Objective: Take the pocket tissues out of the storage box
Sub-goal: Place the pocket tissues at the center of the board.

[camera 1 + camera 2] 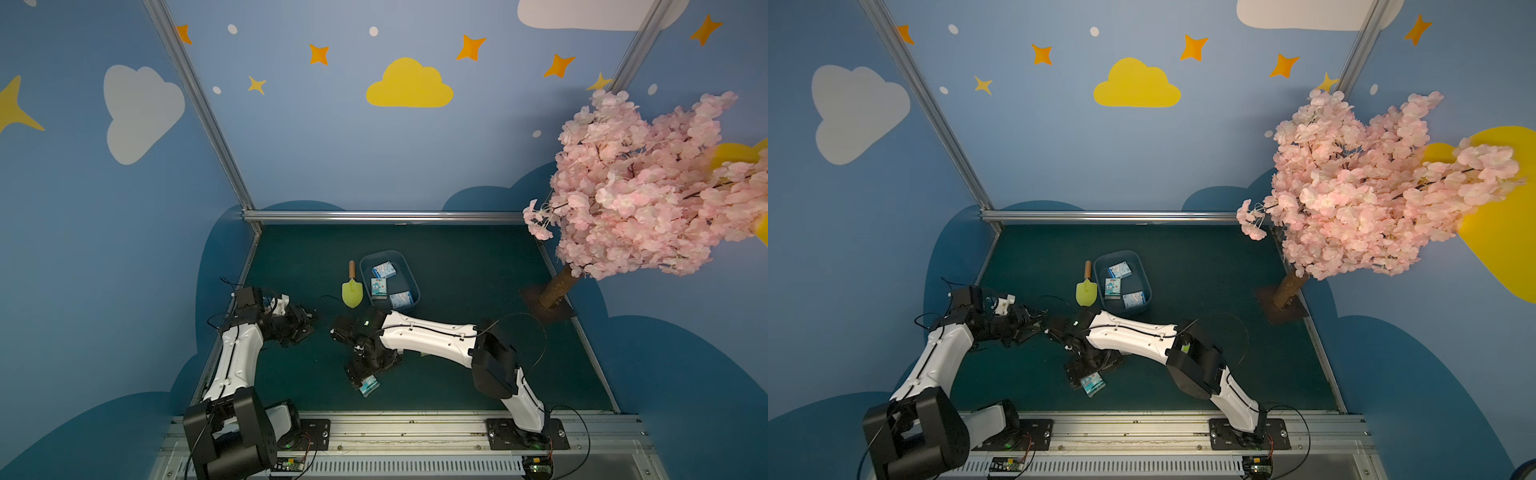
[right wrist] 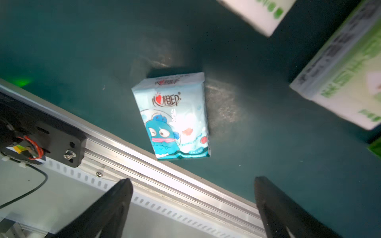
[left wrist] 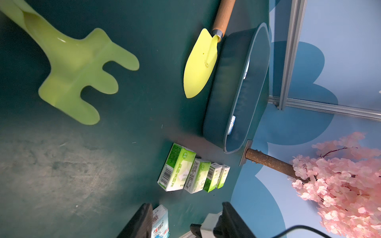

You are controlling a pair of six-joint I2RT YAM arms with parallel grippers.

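Pocket tissues (image 3: pixel 177 168) in green lie hidden from above by right arm (image 1: pixel 428 336).

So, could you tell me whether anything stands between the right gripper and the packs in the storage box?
Nothing visible: the storage box is open-topped, its three blue packs uncovered; the trowel lies outside, beside it.

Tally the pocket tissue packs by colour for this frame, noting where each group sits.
Light-blue packs: 4 (3 in the storage box, 1 on the table)
Lime-green packs: 4 (all on the table, in a row)
Total: 8
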